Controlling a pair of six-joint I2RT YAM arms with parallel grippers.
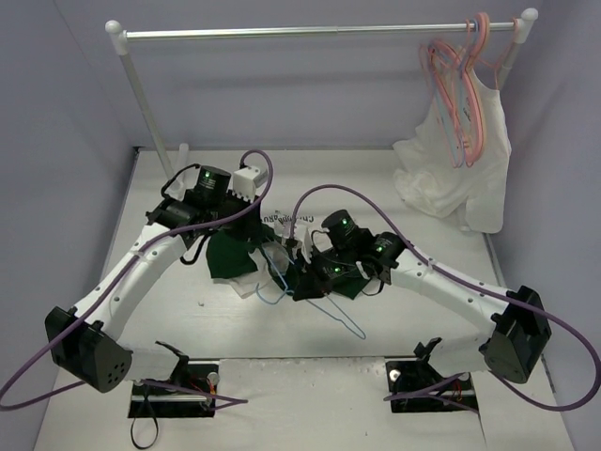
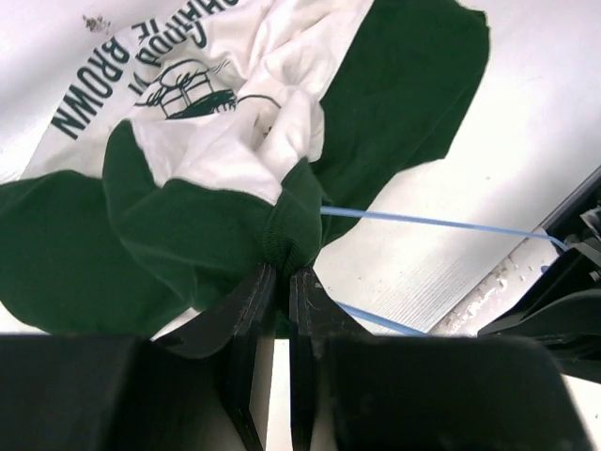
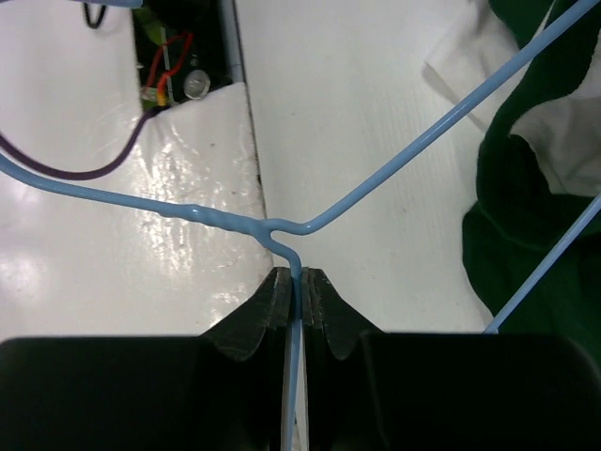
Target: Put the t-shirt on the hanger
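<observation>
Desk (image 1: pixel 310 169) is carrying it all. Clothes rail (image 1: pixel 310 31) is standing along the back, with pink hangers (image 1: pixel 460 103) and a white sleeveless top (image 1: pixel 470 178) hanging at its right end.

T-shirt (image 2: pixel 235 141) is lying bunched at mid-desk, chest print facing up and green sleeves spreading. My left fingers (image 2: pixel 297 287) are pinching shut on a fold of its green cloth.

Light-blue hanger (image 3: pixel 376 193) is held up just right of the shirt, one arm running in behind the green cloth. My right fingers (image 3: pixel 308 282) are clamping one of its arms just below the fork.
</observation>
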